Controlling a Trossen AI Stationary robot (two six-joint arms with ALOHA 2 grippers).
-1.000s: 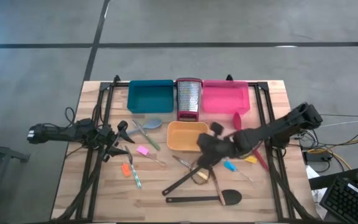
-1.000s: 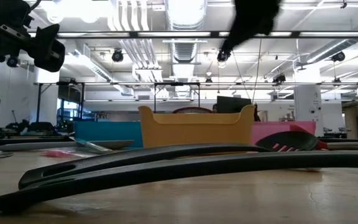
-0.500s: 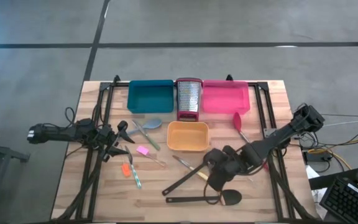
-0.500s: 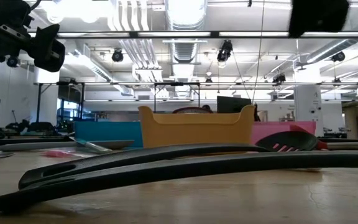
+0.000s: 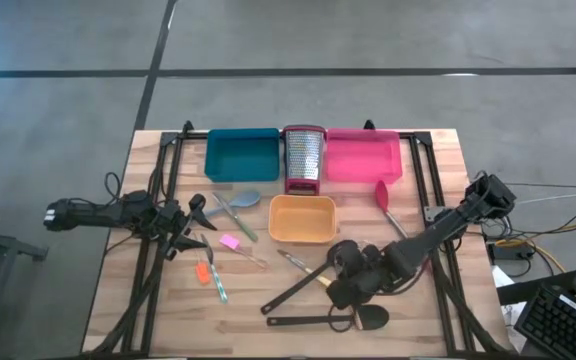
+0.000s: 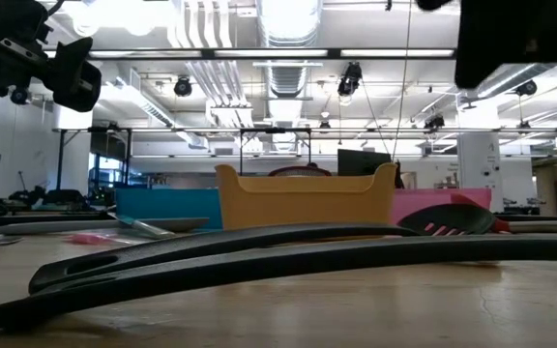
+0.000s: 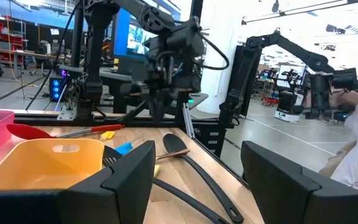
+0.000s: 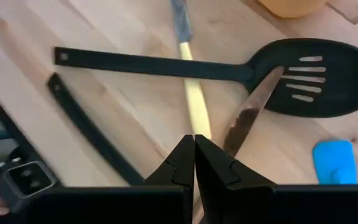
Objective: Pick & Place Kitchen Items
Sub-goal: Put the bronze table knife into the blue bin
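Observation:
My right gripper (image 5: 342, 288) is shut and hangs over the near middle of the table, touching nothing; the low view shows it high above the table (image 6: 520, 39). Below its tips (image 8: 194, 146) lie a thin yellow-handled tool (image 8: 194, 102), the black slotted spatula (image 8: 309, 78) and the black spoon's handle (image 8: 86, 124), all flat on the wood. In the high view the spatula's handle (image 5: 293, 293) and the spoon (image 5: 318, 321) show beside the gripper. My left gripper (image 5: 194, 214) waits open at the table's left (image 7: 194, 180).
The teal tray (image 5: 241, 155), steel grater (image 5: 304, 158) and pink tray (image 5: 363, 158) stand along the far edge, with the orange tray (image 5: 301, 218) in the middle. A red spatula (image 5: 383, 195), grey spoon (image 5: 244, 200), blue piece (image 8: 334, 163) and pink piece (image 5: 230, 241) lie loose.
My right gripper has gone from beside the orange tray toward the table's near edge and a little down, and now hangs over the black spatula and spoon. Nothing on the table has moved.

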